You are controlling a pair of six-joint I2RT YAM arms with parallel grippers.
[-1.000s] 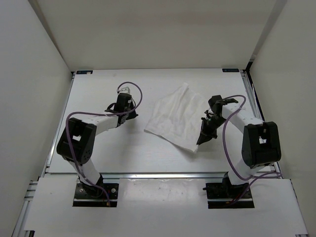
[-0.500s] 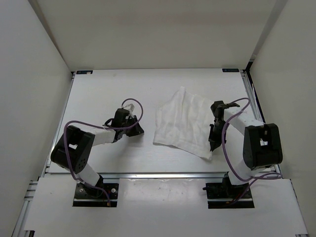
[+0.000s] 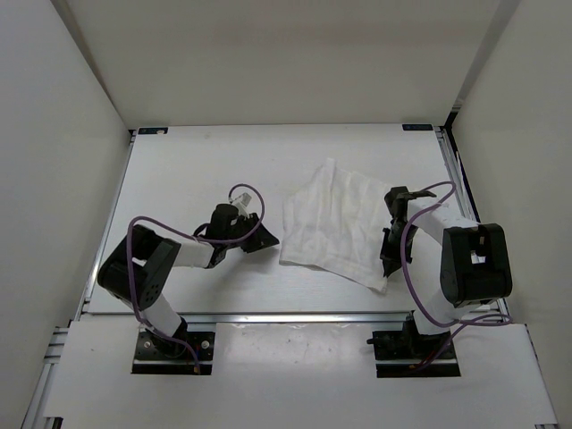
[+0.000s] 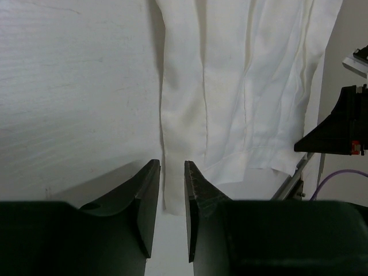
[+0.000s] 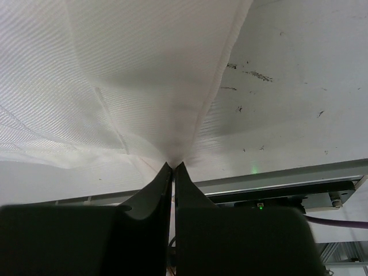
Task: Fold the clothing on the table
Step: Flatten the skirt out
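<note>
Clothing [image 3: 335,219] flat on table [image 3: 179,170], near corner pinched tight in right gripper [image 5: 172,168]; left gripper [image 4: 172,167] spread, empty, just beside hem.

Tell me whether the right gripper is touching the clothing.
Touching. The right wrist view shows the right gripper shut on the clothing, with the fabric gathering into a pinch at its fingertips.

The left arm [image 3: 183,253] and right arm [image 3: 435,214] have white links and boxy black joints. A purple cable [image 3: 404,259] loops along each, above the table's [image 3: 179,170] near rail.
</note>
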